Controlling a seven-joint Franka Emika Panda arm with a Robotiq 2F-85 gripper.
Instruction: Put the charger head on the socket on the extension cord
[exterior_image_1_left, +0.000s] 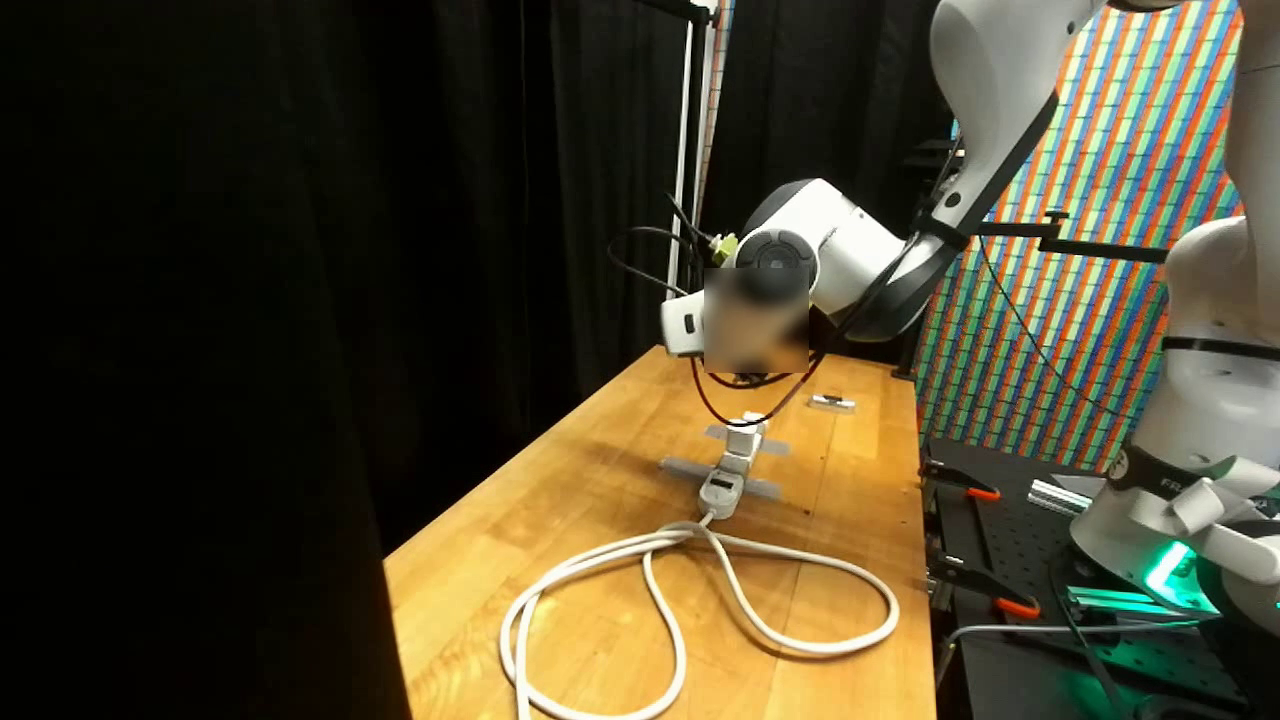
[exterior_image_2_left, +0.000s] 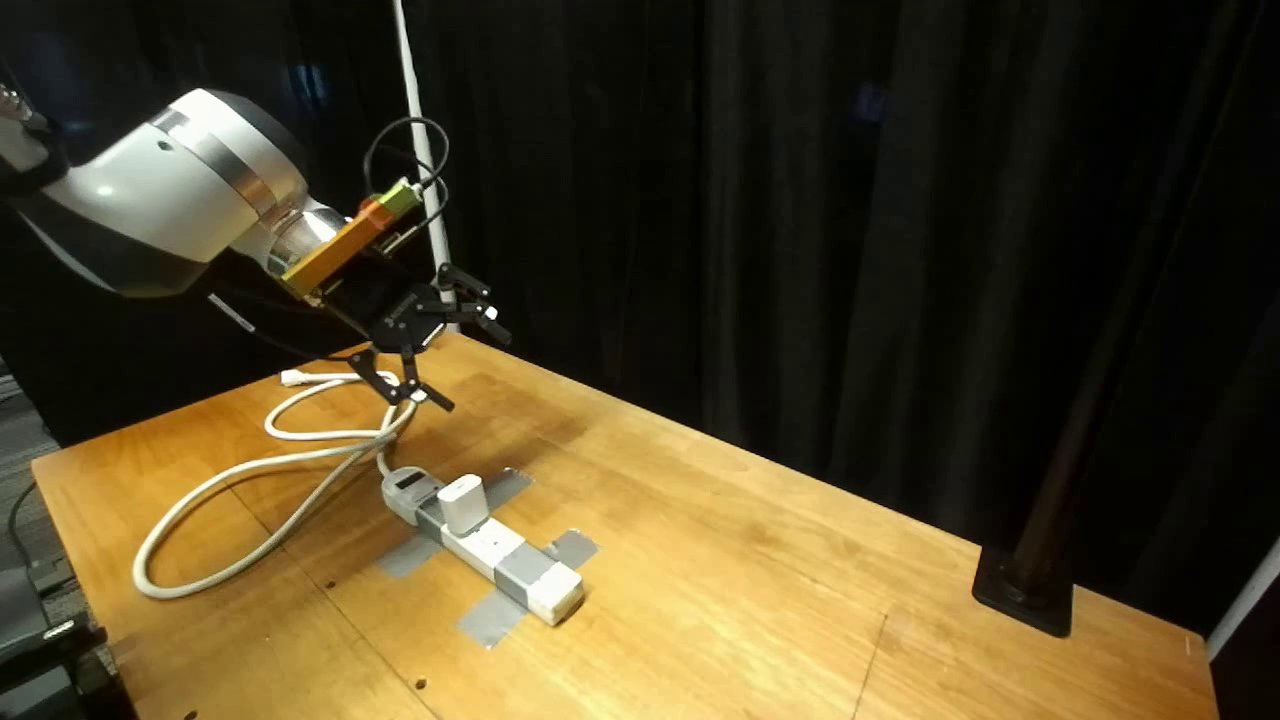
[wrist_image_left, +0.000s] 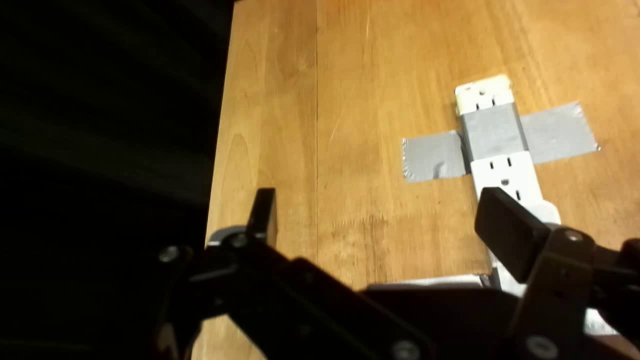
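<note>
The white charger head (exterior_image_2_left: 462, 503) stands upright on the outlet face of the white-grey socket block (exterior_image_2_left: 495, 542), near the cable end. Whether it is fully seated I cannot tell. In the wrist view the charger head (wrist_image_left: 548, 212) is mostly hidden behind the right finger, and bare outlet slots of the socket (wrist_image_left: 505, 175) show above it. The extension cord (exterior_image_1_left: 825, 649) lies in big loops on the table. My gripper (exterior_image_2_left: 467, 363) is wide open and empty, above the table and apart from the charger head. In the wrist view, my gripper (wrist_image_left: 385, 222) shows nothing held between its fingers.
Grey tape strips (exterior_image_2_left: 492, 618) hold the block to the wooden table (exterior_image_2_left: 760, 600). A small silver and dark item (exterior_image_1_left: 832, 403) lies on the table. A black post base (exterior_image_2_left: 1022, 592) stands at the far right corner. Clamps (exterior_image_1_left: 962, 482) grip one table edge. Black curtains hang alongside.
</note>
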